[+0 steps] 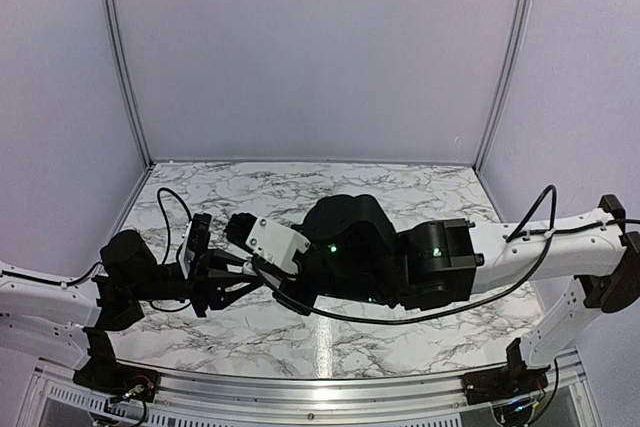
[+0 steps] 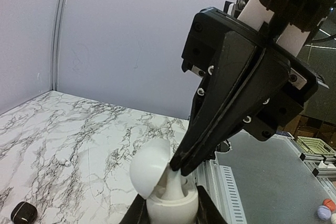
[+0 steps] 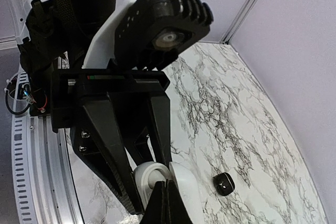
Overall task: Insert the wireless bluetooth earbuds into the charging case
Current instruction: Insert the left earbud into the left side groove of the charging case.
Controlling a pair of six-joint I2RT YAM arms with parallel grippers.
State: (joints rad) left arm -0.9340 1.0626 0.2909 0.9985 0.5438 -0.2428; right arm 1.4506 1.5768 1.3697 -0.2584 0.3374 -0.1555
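Two sets of jaws meet at one white case point(image 2: 170, 203). The left jaws clamp its lower half from both sides and hold it upright, mouth up. In the left wrist view only their black tips show, at 8 and 4 o'clock of the shell. The lid point(image 2: 149, 163) stands tilted open at 10 o'clock of the mouth.

The right jaws are pressed fully together. They come down from 1 o'clock, and their joined tip sits in the open mouth, against the pale inside. Whether a bud lies under that tip cannot be told.

One small black case point(image 2: 23, 212) lies on the marbled bench point(image 2: 79, 129), well apart from the white case. It is at 8 o'clock of the case in the left wrist view and at 3 o'clock in the right wrist view point(image 3: 224, 183). A tiny white speck point(image 2: 67, 163) rests on the bench at 10 o'clock of the white case.

From above, both arms meet over the bench's near middle, the left from 9 o'clock and the right from 3 o'clock. Past the bench edge in the left wrist view, a pale basket point(image 2: 315, 145) sits on a grey surface.
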